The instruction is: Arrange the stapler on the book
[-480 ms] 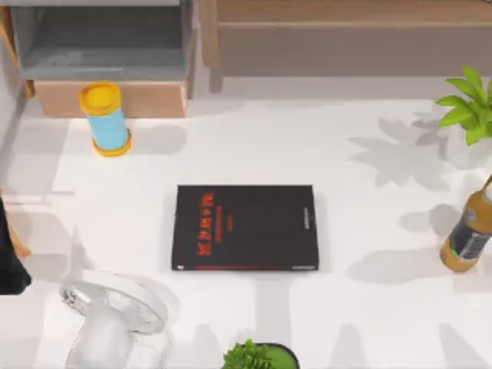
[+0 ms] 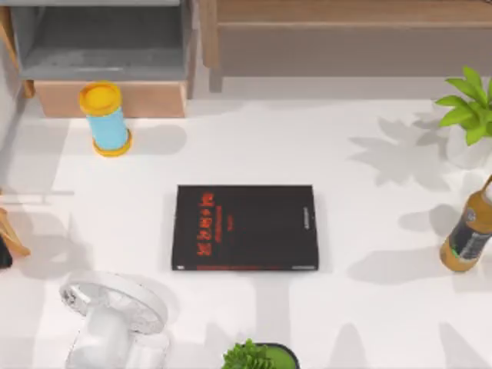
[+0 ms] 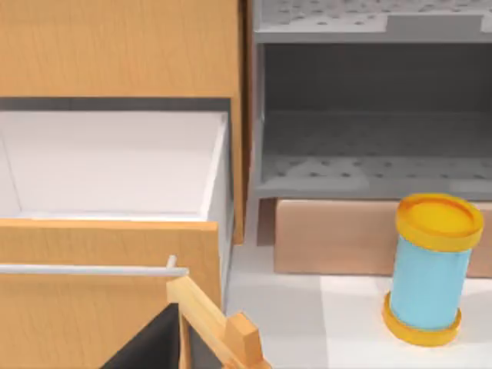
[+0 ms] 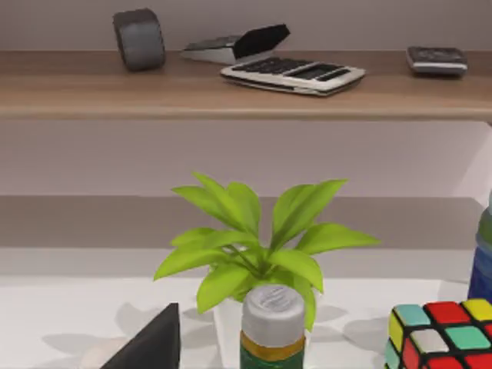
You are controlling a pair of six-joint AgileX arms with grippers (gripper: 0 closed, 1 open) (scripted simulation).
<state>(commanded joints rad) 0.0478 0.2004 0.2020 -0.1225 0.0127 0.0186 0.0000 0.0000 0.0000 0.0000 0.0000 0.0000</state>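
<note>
Cut off at the edges, lettering too small to read

The book's (image 2: 244, 227) red lettering and pale spine text are too small to read. The fan (image 2: 114, 317) and a plant (image 2: 259, 356) run off the top view's lower edge, the bottle (image 2: 468, 234) off its right. In the right wrist view a colour cube (image 4: 444, 335) is cropped; the dark wedge (image 4: 150, 344) may be a gripper part.

A matt black book (image 2: 244, 227) with red lettering lies on the smooth white desk (image 2: 361, 315). Far left, a glossy blue plastic-looking canister (image 2: 106, 121) with yellow caps stands before a wood-grain drawer unit (image 3: 115, 46) and grey perforated shelf (image 3: 369, 165).
</note>
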